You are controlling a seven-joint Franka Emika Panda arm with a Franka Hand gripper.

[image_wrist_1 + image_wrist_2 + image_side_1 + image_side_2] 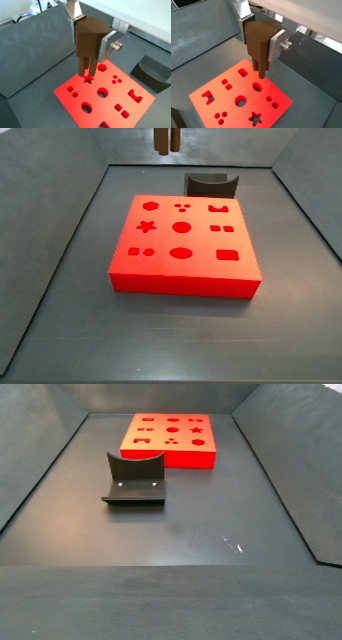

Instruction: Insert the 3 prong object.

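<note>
My gripper (90, 37) is shut on the 3 prong object (88, 45), a dark brown peg with thin parallel prongs pointing down; both wrist views show it, gripper (260, 37) and object (256, 45). It hangs well above the red block (70, 100), apart from it. The block (224, 104) lies flat with several shaped holes, including a group of three small round holes (115, 78). In a side view only the prong tips (167, 140) show at the top edge, beyond the block (201, 241). The block also shows in a side view (171, 456), where the gripper is out of view.
The dark fixture (207, 183) stands on the floor close to the red block, and shows in a wrist view (155, 72) and a side view (134, 481). Grey walls (80, 198) enclose the dark floor on all sides.
</note>
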